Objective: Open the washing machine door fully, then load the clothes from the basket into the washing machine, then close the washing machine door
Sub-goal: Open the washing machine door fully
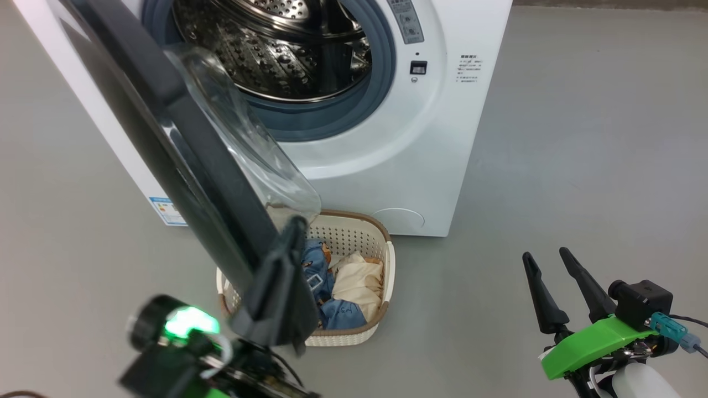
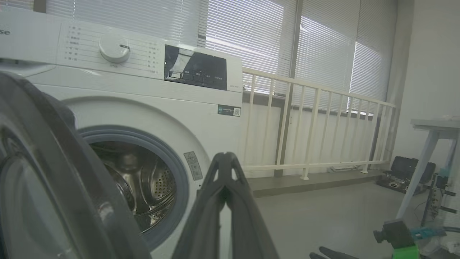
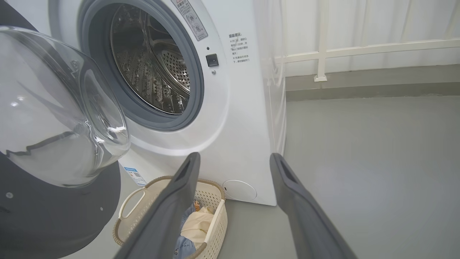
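The white washing machine (image 1: 420, 166) stands with its steel drum (image 1: 287, 50) exposed. The washing machine door (image 1: 166, 143) hangs open to the left, black rim edge-on, glass bowl (image 1: 249, 143) bulging toward the opening. My left gripper (image 1: 296, 224) is shut with nothing between its fingers. Its tip lies right by the door's lower rim; contact cannot be told. In the left wrist view the closed fingers (image 2: 224, 158) point past the door (image 2: 43, 172). The basket (image 1: 387, 265) sits on the floor below the opening, holding blue and cream clothes (image 1: 354, 282). My right gripper (image 1: 545, 255) is open, right of the basket.
Grey floor (image 1: 581, 138) stretches to the right of the machine. A cream railing (image 2: 316, 126) and window blinds stand behind it, and a white table leg (image 2: 424, 162) shows at far right. In the right wrist view the open right gripper (image 3: 234, 157) has the basket (image 3: 215, 219) partly behind its left finger.
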Robot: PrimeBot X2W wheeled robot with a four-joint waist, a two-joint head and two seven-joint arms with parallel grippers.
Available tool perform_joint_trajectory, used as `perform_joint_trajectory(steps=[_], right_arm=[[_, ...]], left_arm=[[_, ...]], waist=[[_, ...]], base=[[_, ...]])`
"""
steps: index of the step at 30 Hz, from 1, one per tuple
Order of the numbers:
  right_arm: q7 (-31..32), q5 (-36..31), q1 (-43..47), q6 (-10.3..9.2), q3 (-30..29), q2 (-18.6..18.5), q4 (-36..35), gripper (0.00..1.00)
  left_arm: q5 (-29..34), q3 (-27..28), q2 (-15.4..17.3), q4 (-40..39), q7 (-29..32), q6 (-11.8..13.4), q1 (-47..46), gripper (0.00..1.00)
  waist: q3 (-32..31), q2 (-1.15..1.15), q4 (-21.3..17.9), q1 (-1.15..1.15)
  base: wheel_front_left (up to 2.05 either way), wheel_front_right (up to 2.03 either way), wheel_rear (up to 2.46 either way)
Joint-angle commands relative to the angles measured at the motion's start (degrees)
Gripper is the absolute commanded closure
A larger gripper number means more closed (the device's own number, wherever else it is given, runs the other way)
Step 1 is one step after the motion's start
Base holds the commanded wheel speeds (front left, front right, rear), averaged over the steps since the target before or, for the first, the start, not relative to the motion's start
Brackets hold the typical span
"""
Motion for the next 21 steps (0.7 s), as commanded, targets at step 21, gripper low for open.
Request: perform_joint_trajectory(steps=[21], right_arm=[[-0.7, -2.1, -2.2, 0.32, 0.6, -0.8, -2.2, 0.00]], left_arm=[[-8.9, -5.2, -0.2, 22.2, -3.8, 1.3, -2.5, 1.00]], waist=[[2.5, 0.00, -0.6, 0.00]], base=[[0.00, 0.00, 0.00]])
